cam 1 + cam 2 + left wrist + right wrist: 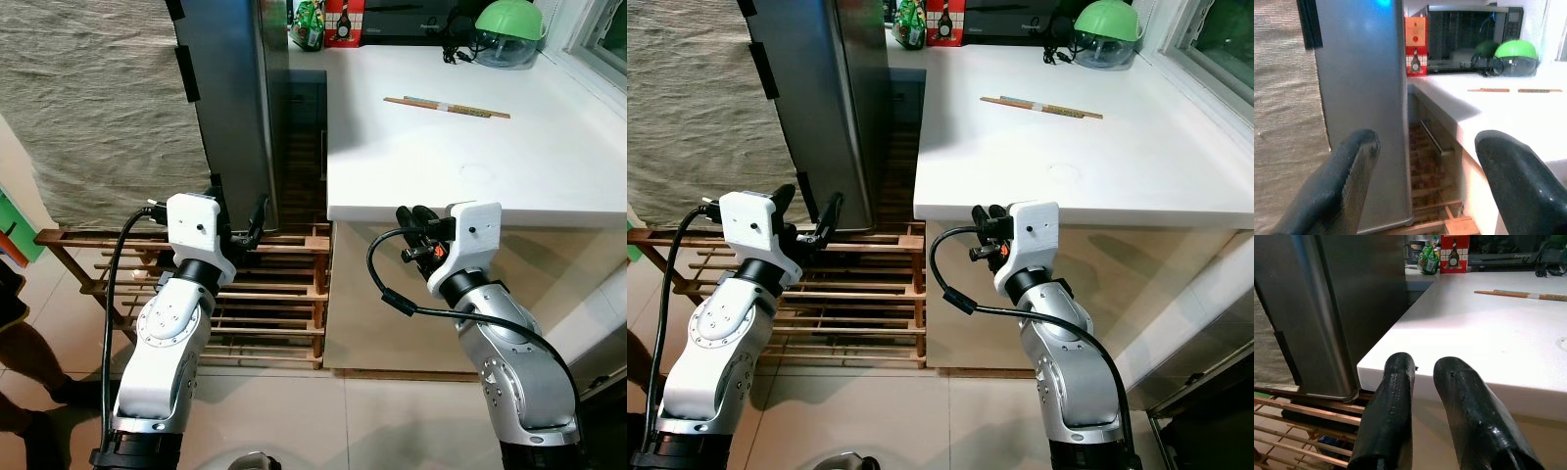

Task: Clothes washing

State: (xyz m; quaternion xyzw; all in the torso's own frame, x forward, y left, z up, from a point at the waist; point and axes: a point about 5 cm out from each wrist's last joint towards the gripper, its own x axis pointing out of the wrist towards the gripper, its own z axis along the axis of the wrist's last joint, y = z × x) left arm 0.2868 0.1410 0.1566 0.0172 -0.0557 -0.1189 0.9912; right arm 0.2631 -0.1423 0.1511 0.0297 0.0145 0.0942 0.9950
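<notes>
Kitchen corner, tiled floor. Burlap curtain far left, wooden slatted rack low beneath it. My left gripper raised before the grey fridge, fingers spread apart, empty. White counter to the right carries chopsticks, green-lidded bowl, microwave, red box. My right gripper sits just in front of and above the counter edge, fingers nearly together, empty. Cannot see any clothes or washer.

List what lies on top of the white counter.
On the white counter: a pair of chopsticks, a green-lidded bowl with a black cord, a red box, a green packet and a microwave. The refrigerator hides the far left corner.
</notes>
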